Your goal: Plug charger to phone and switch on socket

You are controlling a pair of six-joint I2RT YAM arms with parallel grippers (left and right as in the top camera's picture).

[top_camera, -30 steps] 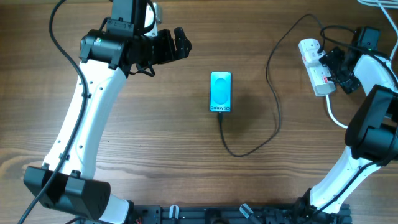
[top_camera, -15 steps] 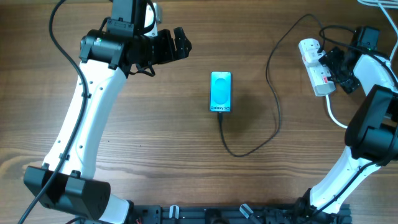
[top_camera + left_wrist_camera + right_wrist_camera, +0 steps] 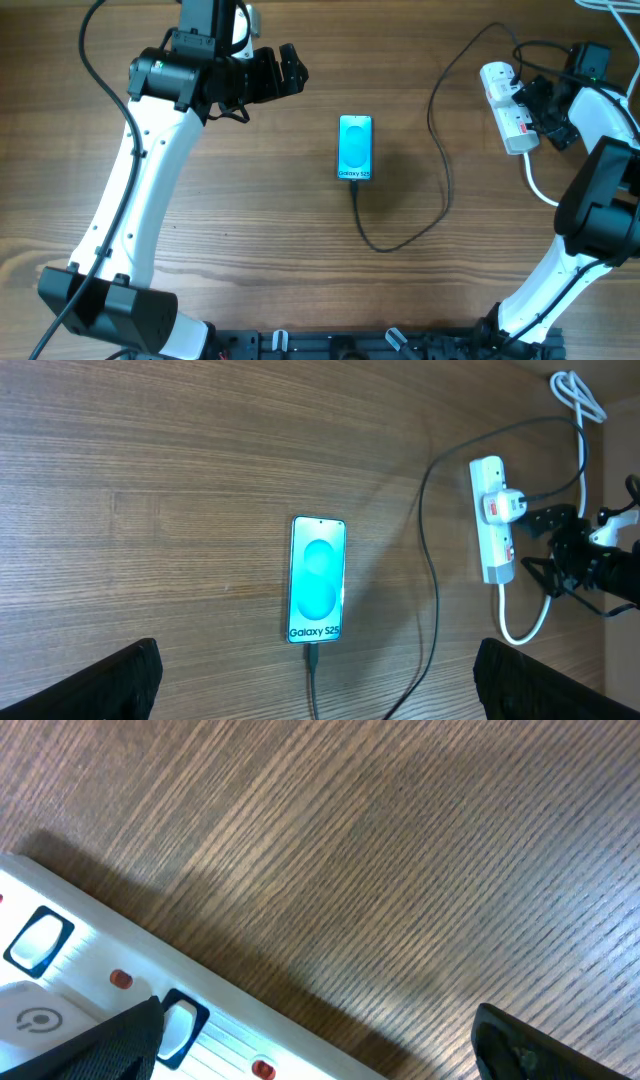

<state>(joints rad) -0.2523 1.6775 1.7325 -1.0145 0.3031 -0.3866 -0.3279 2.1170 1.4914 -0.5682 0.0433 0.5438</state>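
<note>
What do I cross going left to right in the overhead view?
Black two-finger left gripper, open → small flat smartphone with a cyan screen → white elongated power strip with red switch marks.

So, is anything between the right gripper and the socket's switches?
Nothing visible does. The right gripper, open, is right beside the socket; its wrist view shows a switch with nothing over it. The charger's plug sits farther along the strip.

Matt wood-grain table (image 3: 250, 250), probably plastic socket (image 3: 510, 127)
</note>
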